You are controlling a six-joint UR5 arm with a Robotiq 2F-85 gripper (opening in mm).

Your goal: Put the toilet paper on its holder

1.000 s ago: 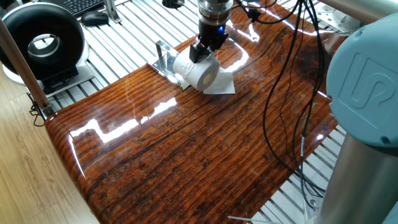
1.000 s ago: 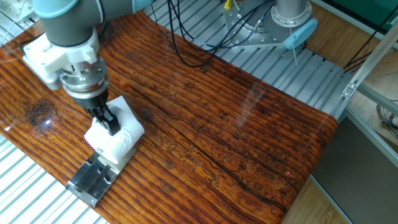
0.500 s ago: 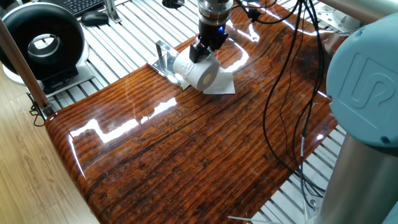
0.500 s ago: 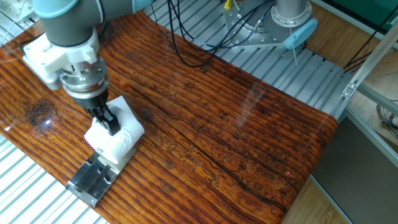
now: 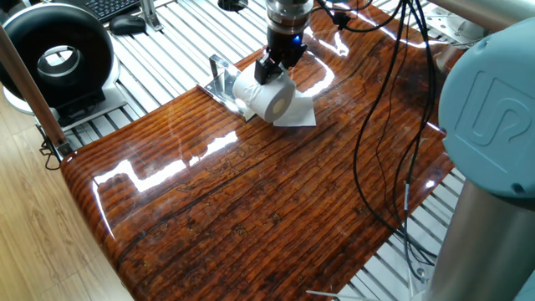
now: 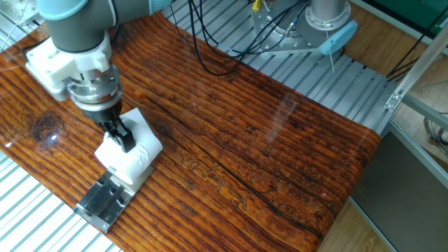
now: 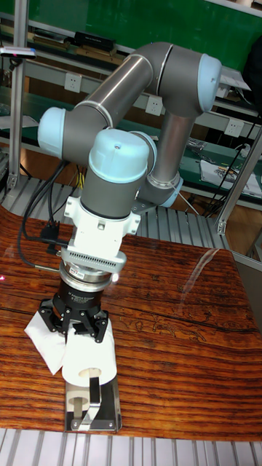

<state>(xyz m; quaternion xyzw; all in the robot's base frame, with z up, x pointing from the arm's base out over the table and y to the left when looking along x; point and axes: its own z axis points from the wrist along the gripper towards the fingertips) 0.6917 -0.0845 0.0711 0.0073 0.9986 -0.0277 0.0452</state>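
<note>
Gripper fingers were closed on the toilet paper, pinching the white roll from above, the black fingers on the outside and none inside the core. Seen from the tall fixed view, the roll hung at 6 o'clock from the wrist, its hollow end facing the camera, with the upright bar of the holder standing in front of the opening; whether the bar had entered the core I could not tell. A loose sheet trailed out at 9 o'clock from the roll and lay on the table.

From one fixed view, the gripper held the toilet paper just beside the chrome holder, which sat at 9 o'clock from the roll near the table edge, while the sheet rested at 4 o'clock. A black ring-shaped device stood well apart at 9 o'clock, off the wooden top.

From the other fixed view, the gripper pressed into the toilet paper, and the holder base plate lay at 7 o'clock, touching or nearly touching the roll
</note>
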